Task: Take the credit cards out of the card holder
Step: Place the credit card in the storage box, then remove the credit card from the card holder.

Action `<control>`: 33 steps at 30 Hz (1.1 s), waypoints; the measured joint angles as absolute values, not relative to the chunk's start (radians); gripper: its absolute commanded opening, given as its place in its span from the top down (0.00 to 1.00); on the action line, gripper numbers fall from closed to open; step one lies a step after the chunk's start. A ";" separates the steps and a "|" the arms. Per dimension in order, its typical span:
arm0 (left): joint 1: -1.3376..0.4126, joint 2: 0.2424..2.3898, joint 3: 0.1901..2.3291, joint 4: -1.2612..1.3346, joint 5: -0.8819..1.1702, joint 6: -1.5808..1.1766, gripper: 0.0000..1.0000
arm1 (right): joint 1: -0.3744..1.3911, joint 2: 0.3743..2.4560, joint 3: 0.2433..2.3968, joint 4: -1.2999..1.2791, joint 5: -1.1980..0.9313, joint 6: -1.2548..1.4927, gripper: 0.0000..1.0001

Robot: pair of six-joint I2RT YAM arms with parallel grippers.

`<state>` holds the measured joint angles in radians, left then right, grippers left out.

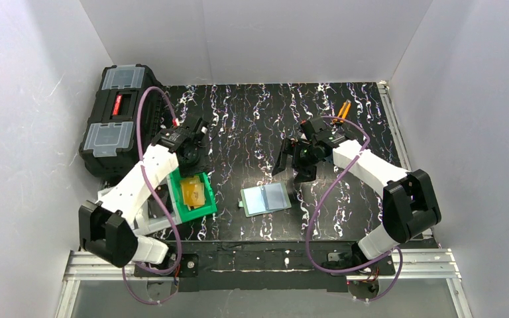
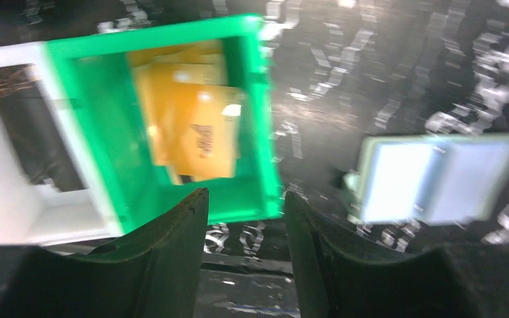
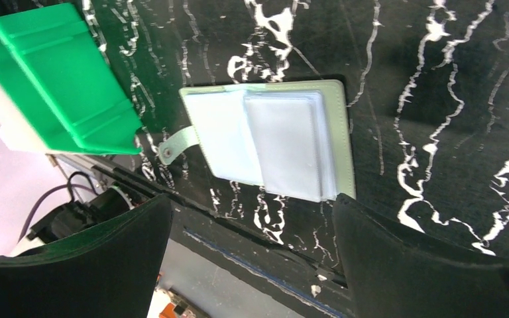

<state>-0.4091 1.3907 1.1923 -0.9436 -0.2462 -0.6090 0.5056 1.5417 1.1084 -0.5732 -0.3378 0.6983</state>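
Several gold-orange credit cards lie in a loose pile inside the bright green plastic bin, and I see the left fingers hanging above it, apart and empty. The card holder lies opened flat on the black marbled bench just right of the bin, glossy pale blue pockets facing up. The right fingers hover near it, wide apart, holding nothing; a black toolbox stands far left.

You see the card holder lying open and flat on the counter, near its front edge. Just left of it, apart, the green bin holds orange cards. A black toolbox sits far left.
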 measured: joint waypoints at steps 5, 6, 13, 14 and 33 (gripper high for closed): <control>-0.575 1.401 1.292 -0.892 -0.139 -0.630 0.54 | 0.503 1.541 1.077 -0.593 -0.271 0.703 0.07; -0.624 1.430 1.316 -0.878 -0.123 -0.638 0.54 | 0.500 1.539 1.067 -0.593 -0.257 0.706 0.08; -0.855 1.740 1.452 -0.806 -0.093 -0.683 0.54 | 0.381 1.452 0.929 -0.595 -0.218 0.742 0.07; -0.877 1.785 1.469 -0.802 -0.094 -0.686 0.54 | 0.357 1.433 0.908 -0.595 -0.213 0.747 0.07; -1.013 2.032 1.564 -0.766 -0.139 -0.675 0.45 | 0.196 1.317 0.768 -0.561 -0.236 0.771 0.06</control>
